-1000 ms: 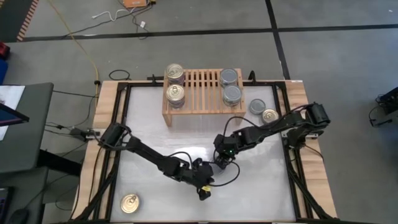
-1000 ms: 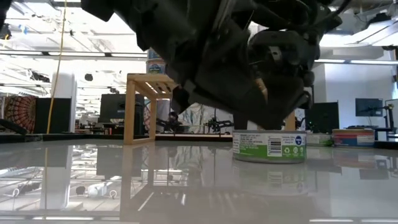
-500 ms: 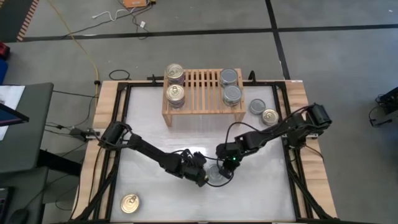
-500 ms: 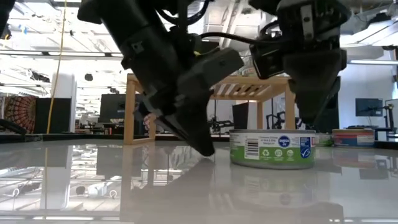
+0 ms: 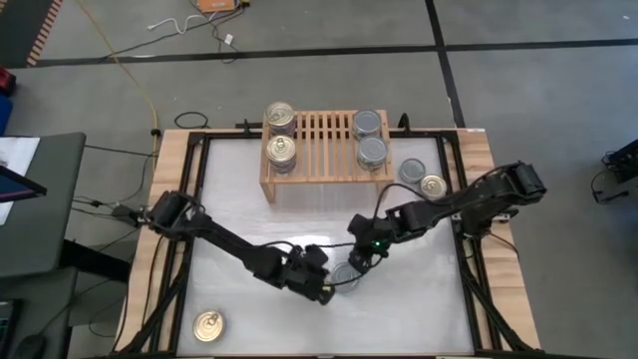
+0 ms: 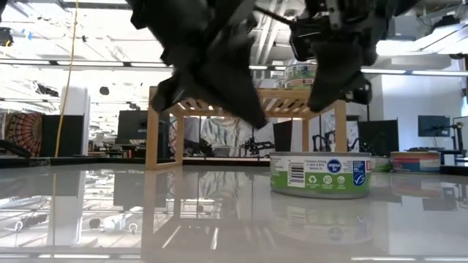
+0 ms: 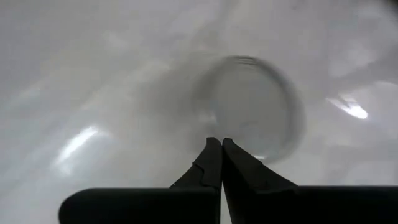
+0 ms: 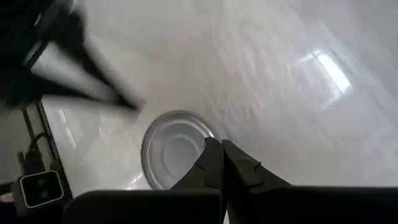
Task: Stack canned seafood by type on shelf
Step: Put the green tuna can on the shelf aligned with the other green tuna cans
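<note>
A: Tin (image 5: 345,275) with plain silver top sits flat on the desk (image 5: 419,299), mid-front, between both arms.

B: Pincers?

A: Left pincer (image 5: 324,292) closed, empty, just beside the tin. Right pincer (image 5: 357,261) closed, empty, above its far edge.

B: Shelf (image 5: 324,148)?

A: At the desk's back: two gold-top tins (image 5: 281,151) on its left end, two silver-top tins (image 5: 371,152) on its right. Two more tins (image 5: 423,178) lie right of it, one gold tin (image 5: 207,325) at front left.

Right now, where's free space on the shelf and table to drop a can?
Shelf: bare slats between the gold-top cans and silver-top cans. Table: open near right, also left strip past the lone gold can. Crowded mid-table, where both shut grippers flank a silver can.
</note>
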Robot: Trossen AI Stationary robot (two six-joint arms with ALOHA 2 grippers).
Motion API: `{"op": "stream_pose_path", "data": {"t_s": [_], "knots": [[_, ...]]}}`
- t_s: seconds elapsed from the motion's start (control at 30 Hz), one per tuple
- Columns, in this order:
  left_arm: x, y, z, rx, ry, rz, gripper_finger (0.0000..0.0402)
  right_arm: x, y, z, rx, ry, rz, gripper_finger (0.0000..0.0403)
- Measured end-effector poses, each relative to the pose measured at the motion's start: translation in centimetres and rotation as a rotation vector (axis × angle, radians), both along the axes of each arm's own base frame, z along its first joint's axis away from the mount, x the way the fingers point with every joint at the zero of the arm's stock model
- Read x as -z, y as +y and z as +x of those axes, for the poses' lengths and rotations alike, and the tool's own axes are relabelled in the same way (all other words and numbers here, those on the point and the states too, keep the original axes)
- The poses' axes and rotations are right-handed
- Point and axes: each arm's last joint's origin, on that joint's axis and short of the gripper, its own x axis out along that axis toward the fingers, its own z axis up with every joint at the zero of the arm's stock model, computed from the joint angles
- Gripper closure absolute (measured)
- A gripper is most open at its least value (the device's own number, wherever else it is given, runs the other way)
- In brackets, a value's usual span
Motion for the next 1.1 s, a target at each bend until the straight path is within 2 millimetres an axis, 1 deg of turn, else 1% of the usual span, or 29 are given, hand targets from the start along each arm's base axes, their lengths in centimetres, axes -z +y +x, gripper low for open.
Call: {"op": "stream_pose_path", "data": {"t_s": [0.07,0.13,0.2,0.27,0.37,0.5,0.63,0.83,0.97,1.1], "knots": [[0.0,-0.8,0.5,0.064,-0.053,-0.031,0.0401,0.4,-0.5,0.4,-0.001,-0.002,-0.017,0.0382],[0.0,-1.4,0.6,0.13,-0.07,-0.055,0.0401,1.4,-0.9,0.7,0.006,0.034,-0.026,0.0382],[0.4,-1.9,1.1,0.164,-0.095,-0.077,0.0401,2.2,-0.8,1.3,0.001,0.04,-0.012,0.0383],[1.3,-1.9,1.2,0.168,-0.074,-0.091,0.0401,3.2,-0.5,1.7,-0.016,0.06,0.005,0.0384],[2.5,-2.3,2.0,0.181,-0.104,-0.154,0.0401,4.3,0.3,2.1,-0.04,0.068,0.012,0.0384],[3.3,-2.5,2.4,0.192,-0.116,-0.196,0.0401,4.9,1.1,2.2,-0.055,0.075,0.019,0.0384],[3.5,-1.9,2.4,0.188,-0.074,-0.177,0.0401,5.0,1.8,1.8,-0.083,0.107,0.051,0.0384],[4.1,-0.2,1.4,0.108,0.101,-0.135,0.0401,4.9,3.1,1.1,-0.106,0.154,0.111,0.0384],[4.0,0.5,1.0,0.042,0.142,-0.114,0.0401,4.9,3.9,0.8,-0.11,0.166,0.127,0.0384],[3.4,0.6,0.8,0.042,0.144,-0.103,0.0401,5.0,4.3,0.5,-0.09,0.19,0.14,0.0378]]}}
